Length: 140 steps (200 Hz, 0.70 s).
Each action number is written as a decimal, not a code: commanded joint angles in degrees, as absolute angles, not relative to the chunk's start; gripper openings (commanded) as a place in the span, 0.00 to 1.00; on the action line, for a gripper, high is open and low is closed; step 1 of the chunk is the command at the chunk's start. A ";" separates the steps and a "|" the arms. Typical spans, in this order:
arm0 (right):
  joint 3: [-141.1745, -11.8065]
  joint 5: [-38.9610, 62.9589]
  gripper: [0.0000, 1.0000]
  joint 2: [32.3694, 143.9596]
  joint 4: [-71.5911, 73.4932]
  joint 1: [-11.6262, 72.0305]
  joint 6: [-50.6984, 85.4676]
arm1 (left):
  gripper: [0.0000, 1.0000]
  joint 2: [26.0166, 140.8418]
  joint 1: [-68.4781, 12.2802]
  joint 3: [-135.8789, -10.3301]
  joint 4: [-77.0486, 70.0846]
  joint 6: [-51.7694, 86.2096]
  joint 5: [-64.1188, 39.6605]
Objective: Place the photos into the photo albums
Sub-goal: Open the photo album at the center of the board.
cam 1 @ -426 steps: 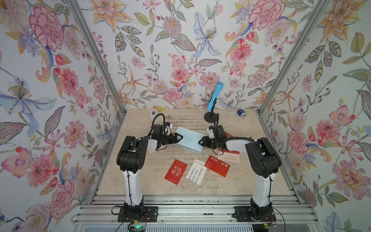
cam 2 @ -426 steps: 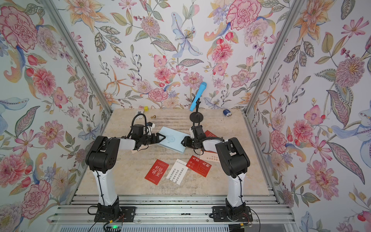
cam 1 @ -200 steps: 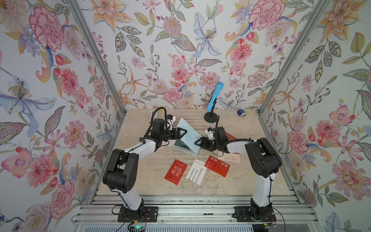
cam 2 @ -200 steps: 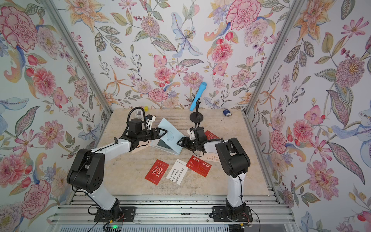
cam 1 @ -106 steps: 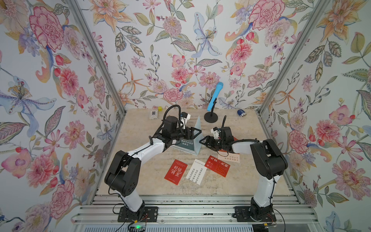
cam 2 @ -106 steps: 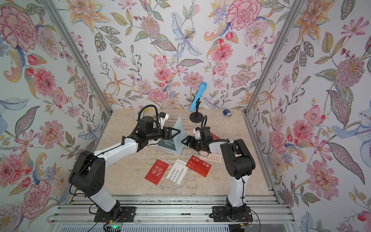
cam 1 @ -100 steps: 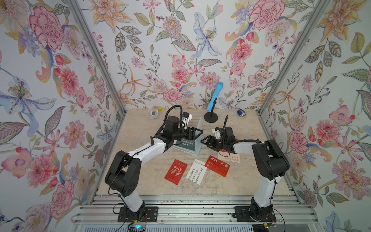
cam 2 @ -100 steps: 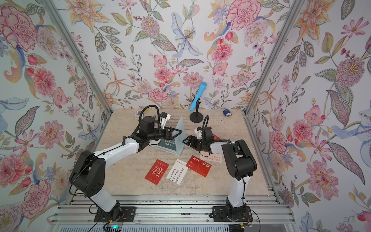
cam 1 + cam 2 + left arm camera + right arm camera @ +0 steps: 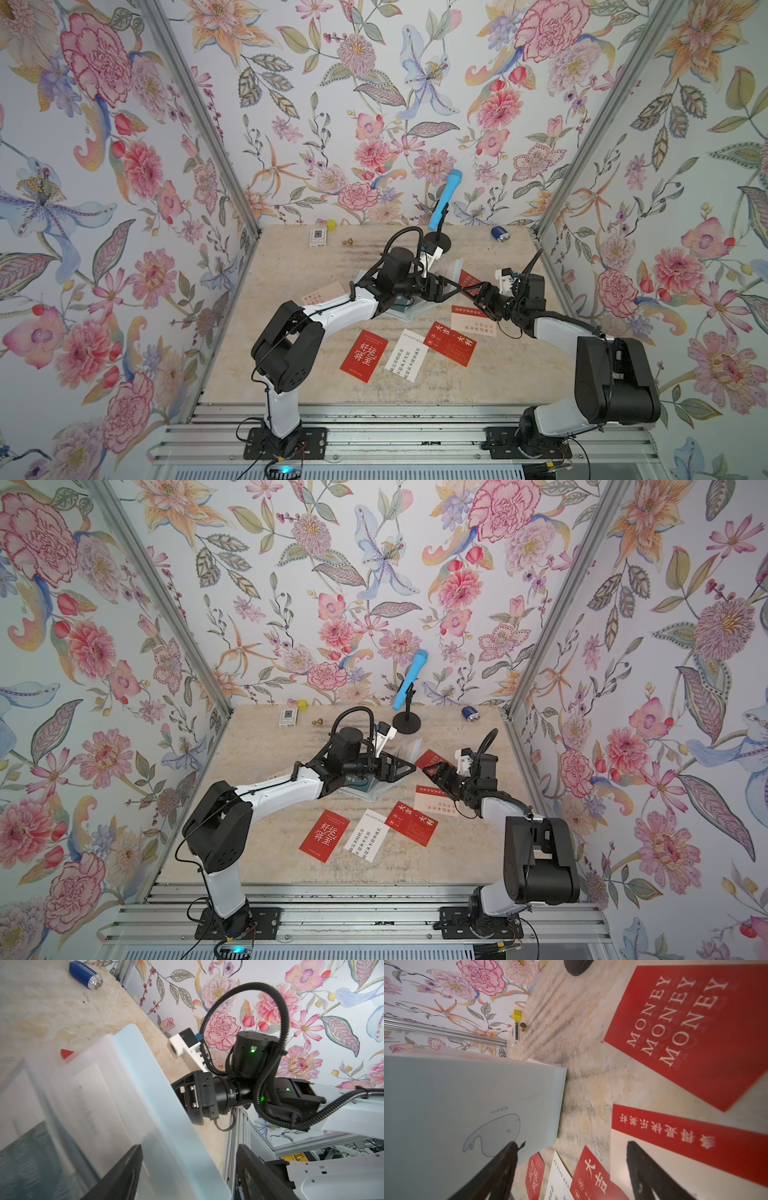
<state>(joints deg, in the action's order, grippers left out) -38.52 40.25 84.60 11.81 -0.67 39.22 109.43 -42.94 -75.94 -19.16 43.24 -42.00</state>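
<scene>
step: opening the album [image 9: 409, 309] flat so a sleeve page is free to take a card; judged from the cover [image 9: 467, 1109] standing up off the pages.
album: centre of the table [image 9: 257, 332], under the left arm; pale blue, whale drawing on the raised cover.
left gripper [image 9: 451, 286]: jaws well apart, the cover's edge lying between them in the left wrist view; whether a finger touches it I cannot tell, no firm pinch shows.
right gripper [image 9: 432, 773]: jaws wide, nothing in them; it hangs at the album's 3 o'clock, above the MONEY card [image 9: 685, 1028].
cards: MONEY card at 2 o'clock of the album; white-and-red card [image 9: 473, 326] at 4 o'clock; three more [image 9: 407, 353] at 6 o'clock; a pale one [image 9: 322, 293] at 9 o'clock.
doing it well: lay the cover right over until it rests flat, or it may spring shut; let the right jaws press the pages down, keeping off the loose cards.
</scene>
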 commanded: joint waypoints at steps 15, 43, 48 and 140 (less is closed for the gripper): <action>-35.31 42.95 0.85 78.76 7.39 -4.27 37.97 | 0.73 115.40 -45.62 -77.41 -30.19 51.05 -45.22; -33.50 42.71 0.85 74.58 4.92 -9.12 37.30 | 0.73 117.37 -47.06 -79.34 -30.94 51.48 -46.38; -33.40 42.69 0.85 74.21 4.40 -9.75 37.04 | 0.73 117.42 -47.11 -79.49 -30.94 51.30 -46.51; -33.80 39.62 0.85 72.64 -1.75 -11.34 32.99 | 0.76 107.49 -37.49 -75.80 -11.43 35.86 -37.26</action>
<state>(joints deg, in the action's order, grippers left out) -34.00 41.34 73.45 1.02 -11.07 34.92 113.45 -41.87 -77.76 -18.59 42.24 -42.26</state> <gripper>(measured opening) 0.855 0.758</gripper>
